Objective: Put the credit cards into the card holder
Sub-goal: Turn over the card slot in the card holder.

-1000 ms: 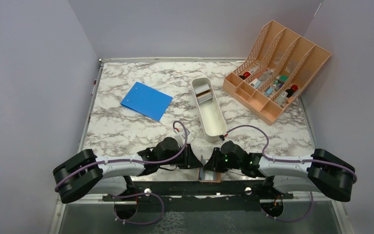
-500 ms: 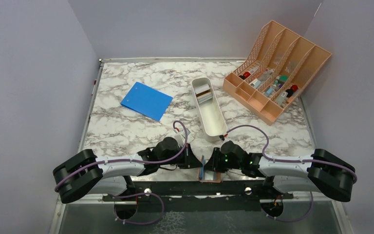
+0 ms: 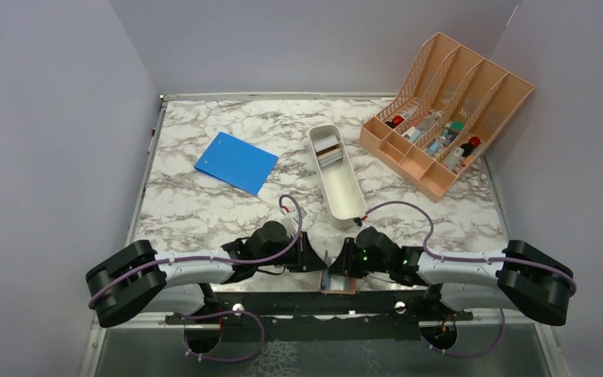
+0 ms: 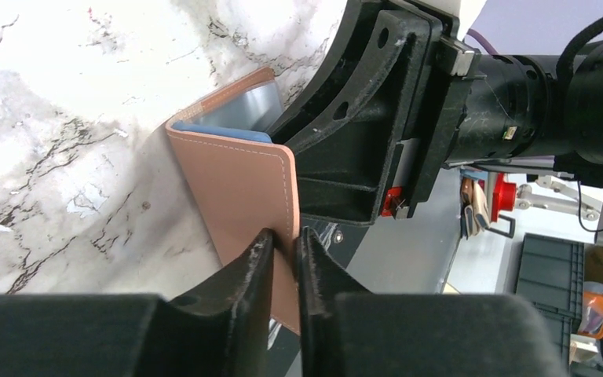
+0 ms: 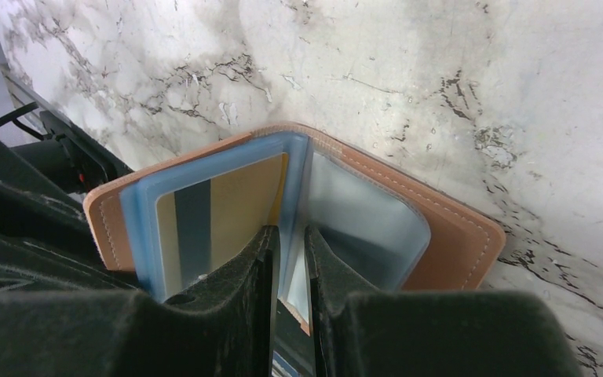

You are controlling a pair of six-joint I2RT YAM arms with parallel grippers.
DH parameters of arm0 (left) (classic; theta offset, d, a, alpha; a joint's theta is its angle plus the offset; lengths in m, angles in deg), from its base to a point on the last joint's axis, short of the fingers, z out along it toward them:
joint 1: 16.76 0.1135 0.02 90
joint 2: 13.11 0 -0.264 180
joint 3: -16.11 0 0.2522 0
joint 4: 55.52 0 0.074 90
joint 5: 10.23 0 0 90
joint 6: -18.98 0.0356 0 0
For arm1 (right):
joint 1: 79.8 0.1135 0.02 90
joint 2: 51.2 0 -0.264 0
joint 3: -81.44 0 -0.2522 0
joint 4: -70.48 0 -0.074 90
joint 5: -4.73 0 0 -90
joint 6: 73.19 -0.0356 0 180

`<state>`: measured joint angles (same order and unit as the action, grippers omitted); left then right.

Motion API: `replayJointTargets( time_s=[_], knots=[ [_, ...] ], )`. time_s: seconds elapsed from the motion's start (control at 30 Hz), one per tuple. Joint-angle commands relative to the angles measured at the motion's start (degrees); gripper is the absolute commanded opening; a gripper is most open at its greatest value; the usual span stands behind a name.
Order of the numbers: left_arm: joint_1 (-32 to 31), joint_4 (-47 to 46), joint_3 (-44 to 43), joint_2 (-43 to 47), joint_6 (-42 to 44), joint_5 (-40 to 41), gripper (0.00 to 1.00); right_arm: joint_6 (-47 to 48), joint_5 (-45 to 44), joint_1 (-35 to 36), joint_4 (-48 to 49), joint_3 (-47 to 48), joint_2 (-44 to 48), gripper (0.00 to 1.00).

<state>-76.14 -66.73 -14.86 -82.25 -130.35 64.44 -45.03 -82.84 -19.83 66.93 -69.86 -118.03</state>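
Where the two arms meet at the near edge of the marbled bench (image 3: 204, 208), the card holder (image 4: 239, 184) stands half open, mostly hidden from above. The left gripper (image 4: 283, 239) pinches its stitched tan leather cover, jaws narrow. The right gripper (image 5: 291, 236) is part open at a glossy clear inner sleeve. Beside it a gold credit card (image 5: 239, 208) with a dark stripe sits pocketed, its lower edge hidden behind a finger.
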Motion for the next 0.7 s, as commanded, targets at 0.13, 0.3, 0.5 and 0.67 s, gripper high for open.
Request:
replayJointTargets(
  time_s=[0.13, 0.3, 0.5, 0.67],
  knots=[
    [-0.48, 0.35, -0.21, -0.12, 1.1, 0.35, 0.04, 1.38, -1.65, 0.42, -2.7, 1.09, 0.32, 0.27],
    [-0.48, 1.19, -0.08, -0.03, 1.19, 1.34, 0.03, 1.28, -1.68, 0.39, -4.4, 2.11, 0.67, 0.33],
    [-0.46, 5.27, -1.29, 0.89, 2.0, 3.05, 0.02, 0.5, -3.25, 0.42, -12.02, 5.44, 6.54, 0.45],
    [-0.48, 11.74, -3.5, 3.22, 3.22, 6.72, 0.01, -1.39, -1.16, 0.37, -11.49, 5.46, 10.55, 0.54]
  ],
)
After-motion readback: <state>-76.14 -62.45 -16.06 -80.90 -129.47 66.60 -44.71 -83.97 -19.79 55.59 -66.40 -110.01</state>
